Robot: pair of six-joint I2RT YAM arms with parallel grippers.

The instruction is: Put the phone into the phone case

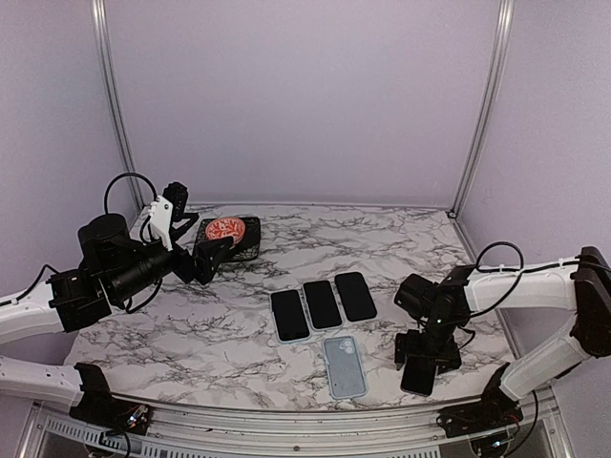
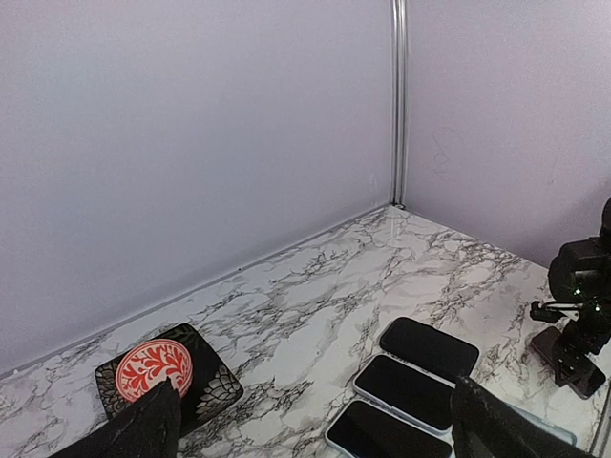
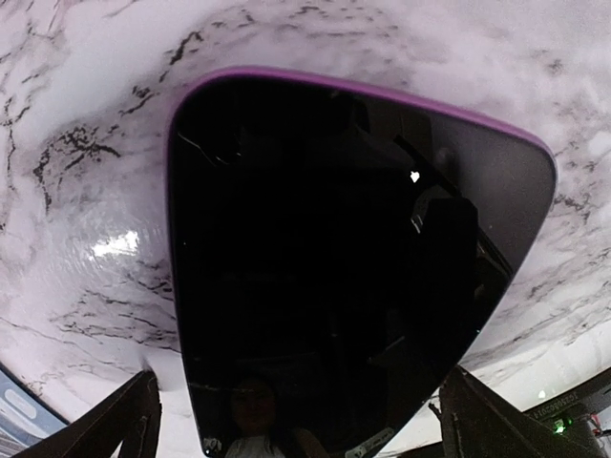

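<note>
A phone (image 1: pixel 418 379) with a black screen and a purple edge (image 3: pixel 334 248) lies flat on the marble table near the front right. My right gripper (image 1: pixel 420 366) hangs just over it, open, and in the right wrist view its fingers (image 3: pixel 129 420) stand wide on either side of the phone's near end (image 3: pixel 301 425). The pale blue-grey phone case (image 1: pixel 344 367) lies with its open side up just left of that phone. My left gripper (image 1: pixel 205 260) is open and empty at the back left, well away from both; its fingertips (image 2: pixel 143 425) frame the view.
Three more dark-screened phones (image 1: pixel 322 303) lie side by side mid-table, also seen from the left wrist as phones (image 2: pixel 406 386). A black tray with a red patterned disc (image 1: pixel 229 232) sits at the back left, beyond the left gripper. Lilac walls close the back and sides.
</note>
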